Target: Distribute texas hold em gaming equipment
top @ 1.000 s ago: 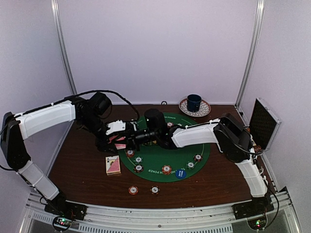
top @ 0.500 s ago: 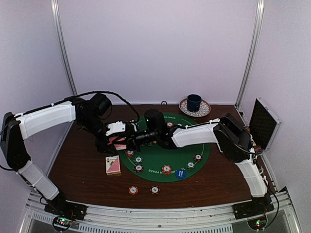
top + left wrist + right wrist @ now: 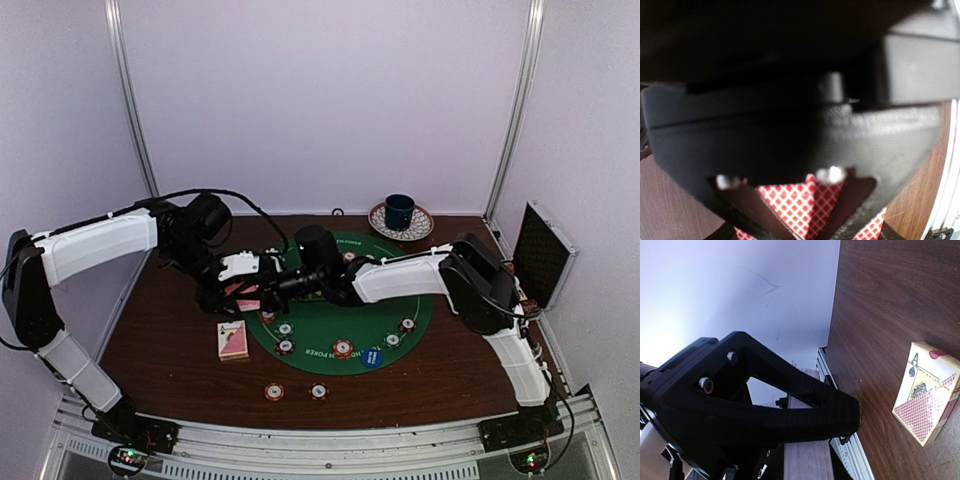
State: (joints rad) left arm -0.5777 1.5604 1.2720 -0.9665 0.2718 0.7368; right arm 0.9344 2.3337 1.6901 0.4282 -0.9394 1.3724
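Two pincers meet over the left edge of the round green felt mat (image 3: pixel 312 322): the left pincer (image 3: pixel 250 290) is clamped on pink-backed playing cards (image 3: pixel 800 205), and the right pincer (image 3: pixel 852 416) is narrow, tips slightly apart. Bare brown wooden counter (image 3: pixel 165 350) lies open leftward; both arms sit nearly as before.

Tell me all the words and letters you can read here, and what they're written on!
"POKER": on the green mat, along its near edge; the other letters there are too blurred.
"A" with a spade sign: on the card box.
Blue disc: white lettering, too small to read.
Playing cards: red checks only, no words.
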